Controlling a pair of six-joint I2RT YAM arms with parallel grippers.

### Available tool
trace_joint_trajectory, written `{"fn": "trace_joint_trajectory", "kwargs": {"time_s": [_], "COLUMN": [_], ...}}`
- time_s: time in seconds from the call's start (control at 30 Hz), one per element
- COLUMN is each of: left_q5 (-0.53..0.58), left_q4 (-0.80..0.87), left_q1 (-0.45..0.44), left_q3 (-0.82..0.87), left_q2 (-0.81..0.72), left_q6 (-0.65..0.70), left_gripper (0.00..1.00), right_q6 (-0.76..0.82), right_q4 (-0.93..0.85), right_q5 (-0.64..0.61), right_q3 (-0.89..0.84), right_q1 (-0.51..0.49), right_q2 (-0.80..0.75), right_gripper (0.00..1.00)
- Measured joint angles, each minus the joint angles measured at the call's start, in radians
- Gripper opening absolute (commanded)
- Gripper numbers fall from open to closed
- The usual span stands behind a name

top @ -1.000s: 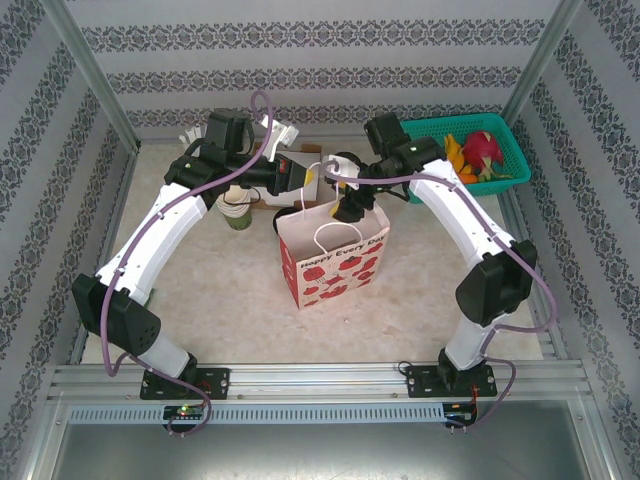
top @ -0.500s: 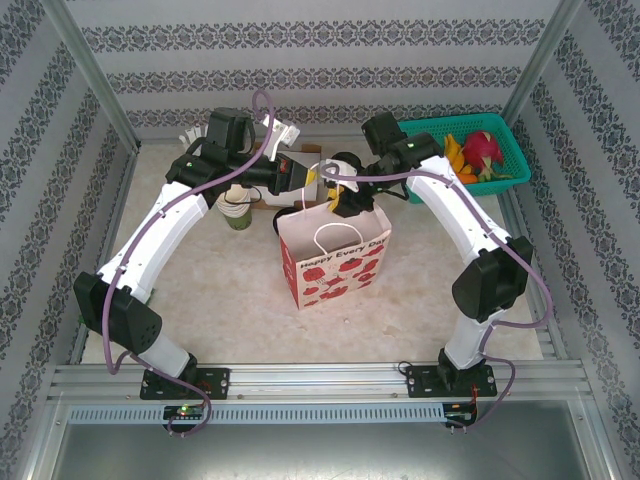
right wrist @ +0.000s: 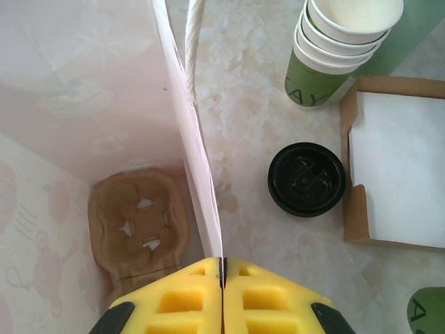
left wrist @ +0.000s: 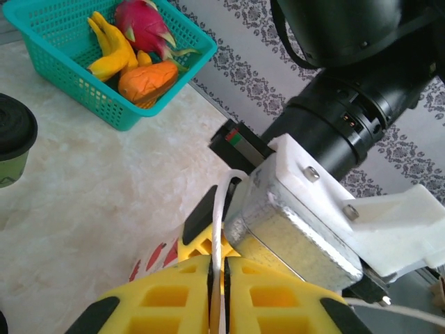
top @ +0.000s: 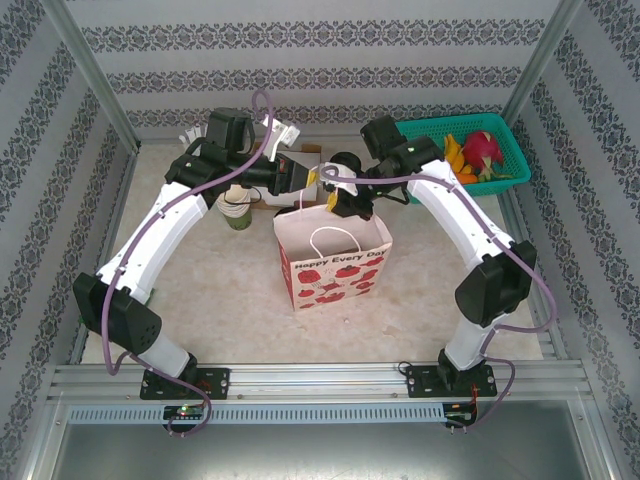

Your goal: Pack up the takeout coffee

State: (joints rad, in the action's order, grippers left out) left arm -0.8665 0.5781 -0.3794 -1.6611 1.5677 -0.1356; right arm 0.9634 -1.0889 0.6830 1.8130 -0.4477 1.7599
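Holding the paper bag (top: 335, 270) open, the left gripper (left wrist: 217, 271) pinches its handle (left wrist: 217, 209), the right gripper (right wrist: 222, 268) its far wall; the takeout coffee (right wrist: 306, 179) stands just beyond, not yet packed.

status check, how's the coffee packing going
Left gripper shut on bag handle. Right gripper shut on bag rim. Coffee lidded, on table beside bag, untouched.

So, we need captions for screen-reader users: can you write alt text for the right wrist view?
The right gripper, with yellow fingers, is shut on the top edge of the paper bag. Inside the bag lies a brown cup carrier; outside, on the table, a loose black lid lies near a stack of cream cups.
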Motion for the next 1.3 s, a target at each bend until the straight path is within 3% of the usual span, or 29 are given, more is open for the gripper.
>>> {"fn": "trace_joint_trajectory", "kwargs": {"time_s": [0.1,0.2,0.3,0.4,0.67,0.8,1.03,1.3], "left_q5": [0.031,0.072,0.145,0.283,0.86,1.037,1.085,1.111], "left_q4": [0.0,-0.002,-0.01,-0.018,0.061,0.143,0.245,0.272], "left_q1": [0.0,0.0,0.0,0.0,0.0,0.0,0.0,0.0], "left_q3": [0.003,0.018,0.042,0.077,0.127,0.162,0.184,0.239], "left_q2": [-0.034,-0.087,-0.147,-0.207,-0.289,-0.306,-0.288,-0.277], "left_q6": [-0.004,-0.015,-0.037,-0.078,-0.275,-0.374,-0.496,-0.579], "left_gripper": [0.26,0.48,0.78,0.99,1.0,1.0,1.0,1.0], "right_q6": [-0.036,-0.086,-0.168,-0.29,-0.641,-0.822,-1.167,-1.485], "right_q4": [-0.005,0.039,0.096,0.148,0.257,0.267,0.28,0.399], "right_q5": [0.014,0.002,-0.045,-0.11,-0.381,-0.507,-0.702,-0.84], "right_q3": [0.0,-0.047,-0.126,-0.154,-0.262,-0.296,-0.386,-0.481], "right_q1": [-0.001,-0.01,-0.026,-0.05,-0.146,-0.175,-0.2,-0.305], "right_q2": [-0.003,-0.033,-0.092,-0.135,-0.233,-0.279,-0.38,-0.396], "right_gripper": [0.0,0.0,0.0,0.0,0.0,0.0,0.0,0.0]}}
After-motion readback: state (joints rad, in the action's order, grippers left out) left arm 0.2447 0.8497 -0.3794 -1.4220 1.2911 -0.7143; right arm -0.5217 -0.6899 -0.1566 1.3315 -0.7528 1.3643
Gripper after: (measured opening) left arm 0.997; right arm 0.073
